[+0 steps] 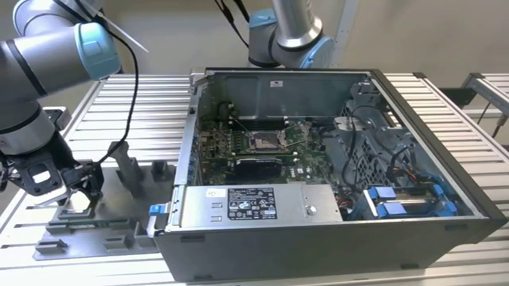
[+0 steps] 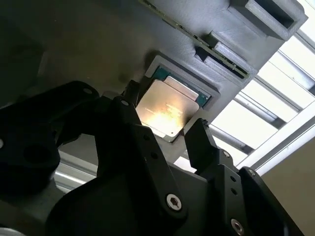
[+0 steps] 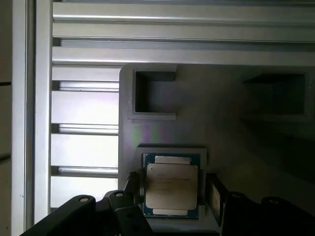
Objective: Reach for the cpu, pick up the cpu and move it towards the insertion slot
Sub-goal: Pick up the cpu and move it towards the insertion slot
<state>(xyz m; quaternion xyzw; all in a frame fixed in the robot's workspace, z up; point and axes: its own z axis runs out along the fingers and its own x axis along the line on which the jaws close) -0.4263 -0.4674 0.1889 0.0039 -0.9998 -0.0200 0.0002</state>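
As tool (image 3: 173, 184) straddles it, cpu (image 3: 172, 191) lies centred

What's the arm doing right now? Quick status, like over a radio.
Gripper open, straddling the cpu. It sits in the grey tray pocket. Nothing blocking.

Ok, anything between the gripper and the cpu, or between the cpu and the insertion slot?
Nothing visible between the gripper and the cpu: its open fingers flank the cpu in the grey tray. Toward the insertion slot, the computer case's side wall stands between.
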